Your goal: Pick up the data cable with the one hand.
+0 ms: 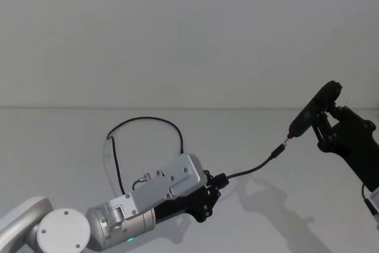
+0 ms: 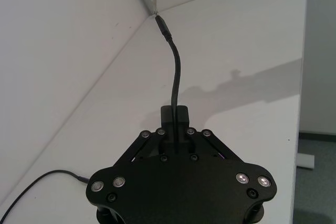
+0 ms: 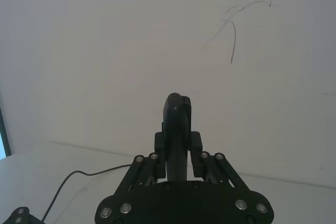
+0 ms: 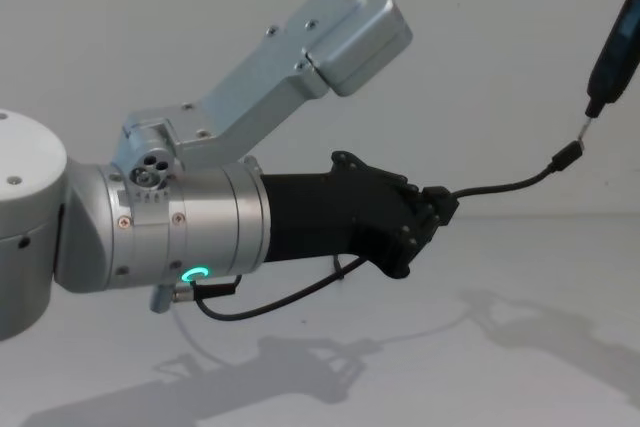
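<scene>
White table (image 1: 71, 146); plain white wall (image 1: 148, 34) behind, bearing thin dark scribble marks (image 3: 232, 40); grey floor (image 2: 315, 192).

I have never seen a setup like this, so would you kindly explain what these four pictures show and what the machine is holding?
This is a two-armed robot, photographed at one moment by four cameras: one on its head looking down, one on its chest looking across the white table, and one on each wrist.

The left gripper, a black two-finger claw on a thick silver arm, is shut on the data cable, a thin black cord. From the fingers the cord arches up through the air to its plug. The left wrist picture looks along that same stretch. The cord's other part loops back behind the arm.

The right gripper is shut on a dark pen-like tool. Its metal tip sits right at the plug; whether they actually touch is hard to tell.
</scene>
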{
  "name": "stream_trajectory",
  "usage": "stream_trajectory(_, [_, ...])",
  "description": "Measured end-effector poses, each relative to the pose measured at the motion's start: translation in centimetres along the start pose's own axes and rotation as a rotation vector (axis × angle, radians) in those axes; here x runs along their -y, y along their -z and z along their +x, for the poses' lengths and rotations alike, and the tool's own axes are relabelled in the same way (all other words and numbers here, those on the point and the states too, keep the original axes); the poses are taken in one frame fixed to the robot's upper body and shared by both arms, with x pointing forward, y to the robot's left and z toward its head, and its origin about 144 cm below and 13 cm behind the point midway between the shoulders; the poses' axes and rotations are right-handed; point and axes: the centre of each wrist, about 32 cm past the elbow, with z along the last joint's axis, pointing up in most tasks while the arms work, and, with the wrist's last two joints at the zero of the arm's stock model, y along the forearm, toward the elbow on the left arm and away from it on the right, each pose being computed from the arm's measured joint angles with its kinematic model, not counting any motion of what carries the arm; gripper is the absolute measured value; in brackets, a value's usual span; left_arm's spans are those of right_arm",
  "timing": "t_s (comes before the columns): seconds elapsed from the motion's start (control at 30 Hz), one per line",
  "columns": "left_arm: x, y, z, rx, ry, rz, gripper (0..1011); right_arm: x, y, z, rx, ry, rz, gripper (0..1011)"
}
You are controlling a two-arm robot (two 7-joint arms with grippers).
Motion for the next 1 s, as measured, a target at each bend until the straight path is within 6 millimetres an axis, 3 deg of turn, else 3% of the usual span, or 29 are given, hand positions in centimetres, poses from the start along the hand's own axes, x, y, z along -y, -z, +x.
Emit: stream_trajectory(1.0, [0.00, 0.00, 0.00, 0.000, 0.000, 0.000, 41, -0.08, 0.11, 0.32, 0.008, 0.002, 0.001, 269])
